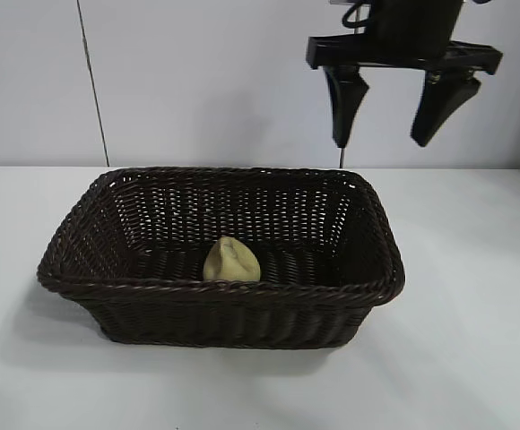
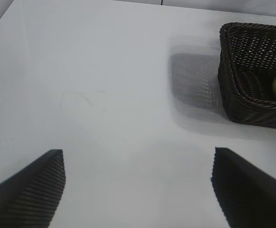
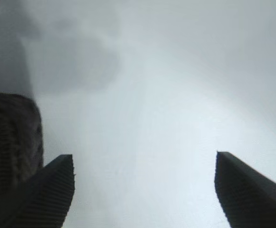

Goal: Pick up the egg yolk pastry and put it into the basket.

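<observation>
Counter: white, pale wall behind.
Basket (image 1: 220,300): centre of counter.
Egg yolk pastry (image 1: 232,262): inside, near front wall, seemingly delivered.
Right gripper (image 1: 394,112): at one o'clock above basket, jaws spread, empty.
Left gripper (image 2: 138,190): parked, jaws spread.

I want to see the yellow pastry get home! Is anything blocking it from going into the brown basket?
Nothing visible blocks it. The small pale yellow egg yolk pastry already lies inside the dark brown woven wicker basket, on its floor. The right gripper hangs open and empty above the basket's far right corner.
</observation>
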Available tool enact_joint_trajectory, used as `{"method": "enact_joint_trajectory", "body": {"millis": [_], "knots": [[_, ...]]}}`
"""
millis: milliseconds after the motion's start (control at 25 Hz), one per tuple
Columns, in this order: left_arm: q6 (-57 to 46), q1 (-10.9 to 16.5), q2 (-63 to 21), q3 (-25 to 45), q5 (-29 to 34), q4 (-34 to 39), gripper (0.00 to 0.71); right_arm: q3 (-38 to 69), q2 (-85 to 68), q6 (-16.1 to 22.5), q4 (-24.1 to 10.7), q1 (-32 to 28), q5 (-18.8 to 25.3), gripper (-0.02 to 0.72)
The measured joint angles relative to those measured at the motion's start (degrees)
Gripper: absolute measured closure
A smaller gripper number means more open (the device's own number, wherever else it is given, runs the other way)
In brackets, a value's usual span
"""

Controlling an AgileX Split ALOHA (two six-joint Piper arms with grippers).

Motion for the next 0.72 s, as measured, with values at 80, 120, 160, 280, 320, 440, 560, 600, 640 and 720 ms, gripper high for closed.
{"method": "enact_joint_trajectory", "body": {"millis": [80, 120, 160, 280, 320, 440, 560, 600, 640, 720], "knots": [[0.0, 0.0, 0.0, 0.0, 0.0, 0.0, 0.104, 0.0, 0.0, -0.1, -1.6, -2.8, 0.3, 0.125], [0.0, 0.0, 0.0, 0.0, 0.0, 0.0, 0.104, 0.0, 0.0, -0.2, -2.2, -4.5, 0.3, 0.125], [0.0, 0.0, 0.0, 0.0, 0.0, 0.0, 0.104, 0.0, 0.0, -0.4, -2.5, -6.1, 0.3, 0.125], [0.0, 0.0, 0.0, 0.0, 0.0, 0.0, 0.104, 0.0, 0.0, -1.3, -2.8, -10.2, 0.4, 0.125], [0.0, 0.0, 0.0, 0.0, 0.0, 0.0, 0.104, 0.0, 0.0, -1.6, -2.8, -11.3, 0.5, 0.125], [0.0, 0.0, 0.0, 0.0, 0.0, 0.0, 0.104, 0.0, 0.0, -2.6, -2.8, -14.7, 0.6, 0.125], [0.0, 0.0, 0.0, 0.0, 0.0, 0.0, 0.104, 0.0, 0.0, -3.0, -2.8, -16.4, 0.6, 0.125], [0.0, 0.0, 0.0, 0.0, 0.0, 0.0, 0.104, 0.0, 0.0, -3.1, -2.8, -16.6, 0.8, 0.125], [0.0, 0.0, 0.0, 0.0, 0.0, 0.0, 0.104, 0.2, 0.0, -3.4, -2.6, -16.6, 0.7, 0.125], [0.0, 0.0, 0.0, 0.0, 0.0, 0.0, 0.104, 1.9, -0.6, -4.1, -1.9, -16.6, 0.7, 0.125]]}}
